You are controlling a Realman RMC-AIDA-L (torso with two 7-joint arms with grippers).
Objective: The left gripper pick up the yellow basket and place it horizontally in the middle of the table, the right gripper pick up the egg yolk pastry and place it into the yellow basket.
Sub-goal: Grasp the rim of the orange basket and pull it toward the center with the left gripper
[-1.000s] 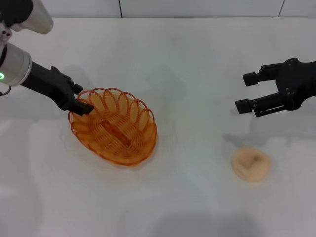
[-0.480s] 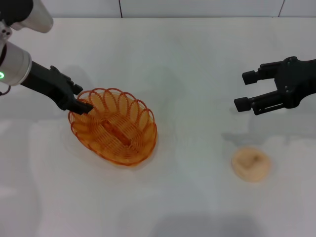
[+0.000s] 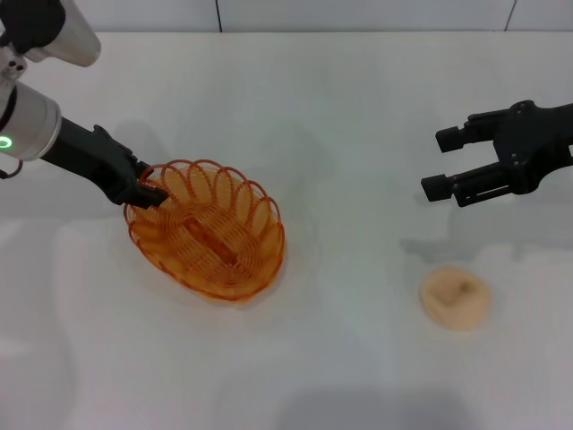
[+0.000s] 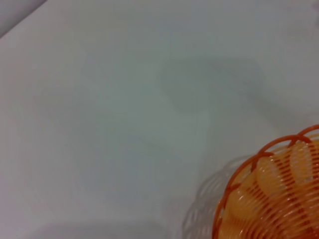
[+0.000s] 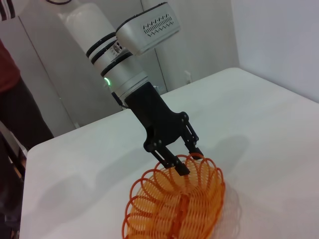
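The yellow basket is an orange woven wire oval resting on the white table, left of centre, lying at a slant. My left gripper is at its far left rim; in the right wrist view the left gripper has its fingers apart, one inside the basket and one outside the rim. The basket's rim also shows in the left wrist view. The egg yolk pastry lies on the table at the right. My right gripper is open and empty, above and behind the pastry.
A wall edge runs along the table's far side. A person in dark red stands beyond the table in the right wrist view. Bare table lies between basket and pastry.
My left gripper has partly closed at the basket's rim. My right gripper has drifted a little left. The basket and the pastry have not moved.
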